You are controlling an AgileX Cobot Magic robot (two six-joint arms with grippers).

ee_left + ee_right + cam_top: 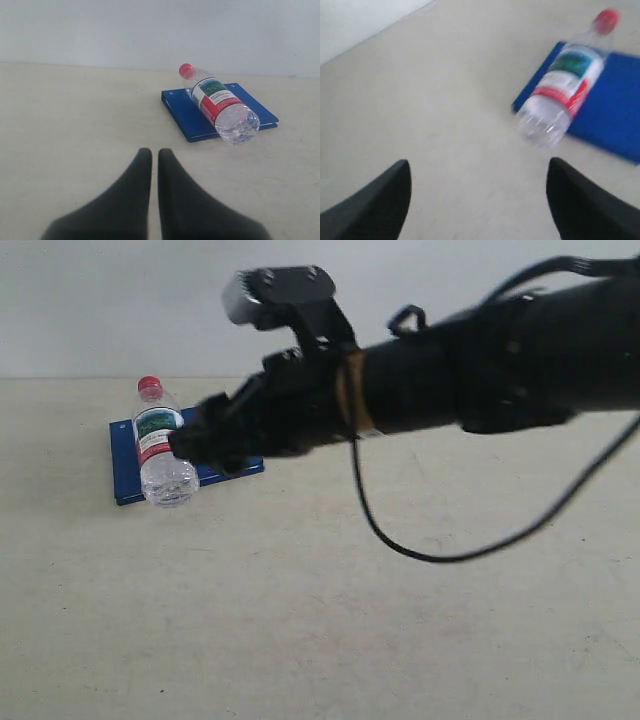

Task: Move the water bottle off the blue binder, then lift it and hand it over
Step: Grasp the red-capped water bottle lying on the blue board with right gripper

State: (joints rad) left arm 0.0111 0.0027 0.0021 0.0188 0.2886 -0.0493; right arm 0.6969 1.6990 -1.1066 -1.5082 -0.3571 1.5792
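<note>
Your small clear plastic water bottle [162, 455] with the red cap lies on its side on the thin, flat, deep-blue binder [125, 465]. Its base overhangs the binder's edge above the beige table [300, 620].

The exterior view shows only the right arm, with the black right gripper [215, 435] hard by the bottle and its jaws unreadable. The right wrist view shows them spread wide, the blurred bottle ahead and untouched. Only the left wrist view shows the left gripper [151, 155], pressed together on nothing and well apart from the bottle.

We see a wide beige tabletop [300, 640], matte and faintly mottled, stretching across all our views, a plain pale grey wall [100, 300] rising straight behind its far edge, the two meeting in a level line
</note>
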